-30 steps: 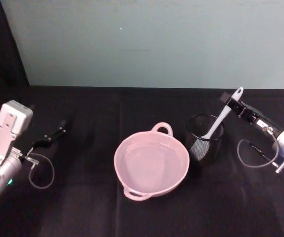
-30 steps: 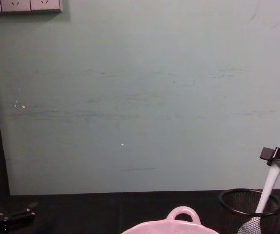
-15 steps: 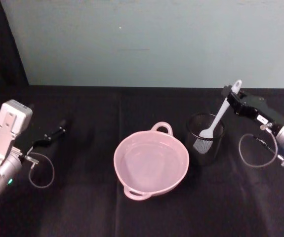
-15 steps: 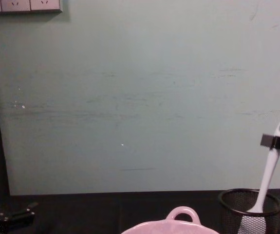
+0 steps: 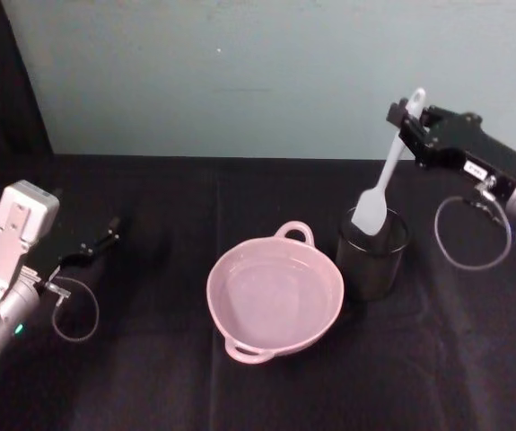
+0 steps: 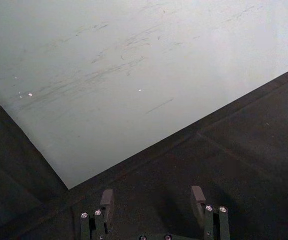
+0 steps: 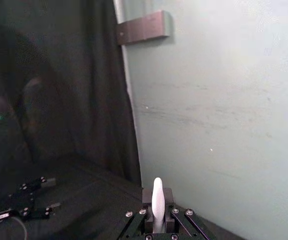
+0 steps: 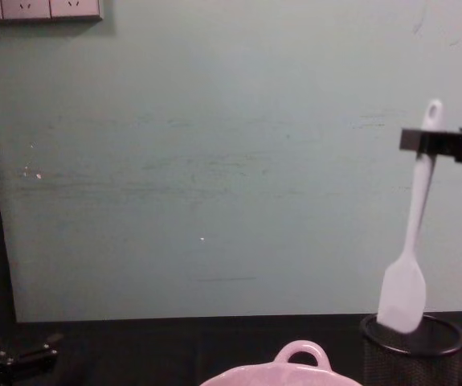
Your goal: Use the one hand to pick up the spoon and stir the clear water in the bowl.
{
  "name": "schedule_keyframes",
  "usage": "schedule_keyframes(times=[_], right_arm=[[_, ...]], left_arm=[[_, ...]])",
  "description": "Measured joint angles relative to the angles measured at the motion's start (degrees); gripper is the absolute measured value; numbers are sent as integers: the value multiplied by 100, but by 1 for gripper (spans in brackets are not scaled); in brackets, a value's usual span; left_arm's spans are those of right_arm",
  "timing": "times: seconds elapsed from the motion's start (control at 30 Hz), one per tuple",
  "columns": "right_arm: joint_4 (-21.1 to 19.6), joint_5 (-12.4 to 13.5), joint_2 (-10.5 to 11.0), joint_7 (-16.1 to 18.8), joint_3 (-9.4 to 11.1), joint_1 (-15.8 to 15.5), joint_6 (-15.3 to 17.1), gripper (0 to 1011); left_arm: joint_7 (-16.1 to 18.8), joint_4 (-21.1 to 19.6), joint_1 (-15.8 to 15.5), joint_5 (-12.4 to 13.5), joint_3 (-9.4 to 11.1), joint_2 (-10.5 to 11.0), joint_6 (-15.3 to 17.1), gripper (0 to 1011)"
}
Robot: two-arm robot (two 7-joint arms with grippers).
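Right gripper [image 5: 407, 123] clamped on spoon [image 5: 384, 177] above mesh cup [image 5: 370, 267]; water [image 5: 271, 303] in pink bowl [image 5: 212, 296]; left gripper [image 6: 152, 192] parked, jaws apart.

Pink and white against black.
We see a pale pink bowl [image 5: 319, 329], white spoon [image 5: 385, 175], black wire-mesh cup [image 5: 370, 269], black bench [image 5: 150, 377], and a black right pincer [image 5: 407, 126] bearing a small white label.

Right pincer [image 5: 408, 126] raised, clamped; left pincer [image 6: 152, 198] parked, spread.
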Motion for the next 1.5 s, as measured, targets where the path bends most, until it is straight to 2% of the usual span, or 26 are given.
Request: schedule_keyframes(times=[0.17,0.3,1.03,1.2,1.4,1.5], right_arm=[[-327,-169,126,-24,-8,142,257,120],[-438,-225,144,-50,1,185,352,120],[-398,-209,139,-48,6,173,334,120],[-526,-147,149,-1,73,24,284,120],[-683,-145,11,117,-97,34,225,120],[-642,-223,-119,182,-309,121,230,120]], left_arm=[[0,0,0,0,0,0,0,1005],[0,0,0,0,0,0,0,1005],[0,0,0,0,0,0,0,1005],[0,0,0,0,0,0,0,1005],[0,0,0,0,0,0,0,1005],[0,0,0,0,0,0,0,1005]])
